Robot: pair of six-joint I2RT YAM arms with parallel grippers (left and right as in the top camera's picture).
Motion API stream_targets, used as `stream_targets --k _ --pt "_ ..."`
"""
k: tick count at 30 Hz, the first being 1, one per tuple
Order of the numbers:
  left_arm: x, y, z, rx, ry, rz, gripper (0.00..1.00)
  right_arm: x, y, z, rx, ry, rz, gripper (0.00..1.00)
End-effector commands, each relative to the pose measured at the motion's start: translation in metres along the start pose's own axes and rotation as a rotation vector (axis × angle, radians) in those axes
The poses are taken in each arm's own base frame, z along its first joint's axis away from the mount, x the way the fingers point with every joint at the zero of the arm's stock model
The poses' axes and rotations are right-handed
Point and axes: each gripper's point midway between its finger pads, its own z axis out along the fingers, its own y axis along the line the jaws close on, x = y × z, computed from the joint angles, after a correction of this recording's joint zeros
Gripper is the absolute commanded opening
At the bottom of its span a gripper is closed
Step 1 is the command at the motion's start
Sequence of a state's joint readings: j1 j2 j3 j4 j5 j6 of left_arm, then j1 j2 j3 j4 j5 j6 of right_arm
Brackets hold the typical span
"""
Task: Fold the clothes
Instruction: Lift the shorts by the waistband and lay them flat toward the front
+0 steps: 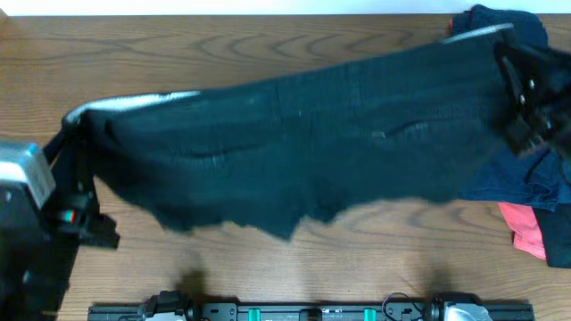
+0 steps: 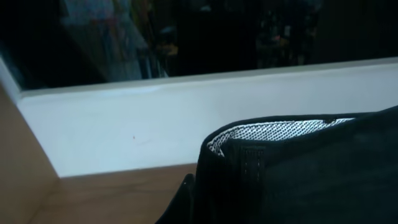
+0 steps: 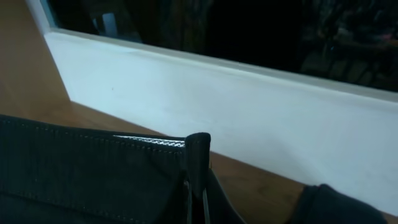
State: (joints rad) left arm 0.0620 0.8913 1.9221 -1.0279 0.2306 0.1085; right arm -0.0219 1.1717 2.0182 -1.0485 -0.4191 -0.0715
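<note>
My left pincer (image 1: 77, 134) and right pincer (image 1: 511, 61) each clamp a waistband corner of the plain black soft-fabric shorts (image 1: 303, 147), stretched wide above the brown wooden table (image 1: 268, 45).

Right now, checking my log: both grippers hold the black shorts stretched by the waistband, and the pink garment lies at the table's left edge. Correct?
No: the pink garment lies at the table's right edge, by the navy pile, as the overhead view shows. The left gripper and right gripper do hold the shorts stretched by the waistband.
</note>
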Motion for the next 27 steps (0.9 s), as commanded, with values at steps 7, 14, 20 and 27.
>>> stream_targets --k 7,14,20,27 --pt "0.023 0.069 0.015 -0.376 0.139 0.009 0.06 0.068 -0.092 0.038 0.367 0.290 0.082 0.01" --pt "0.069 0.084 0.097 -0.360 0.378 0.006 0.06 0.129 -0.120 0.116 0.310 0.495 0.147 0.01" --pt "0.138 0.097 0.176 -0.336 0.630 0.000 0.06 0.191 -0.141 0.189 0.243 0.621 0.203 0.01" --pt "0.232 0.115 0.284 -0.318 0.812 -0.004 0.06 0.280 -0.173 0.278 0.223 0.697 0.281 0.01"
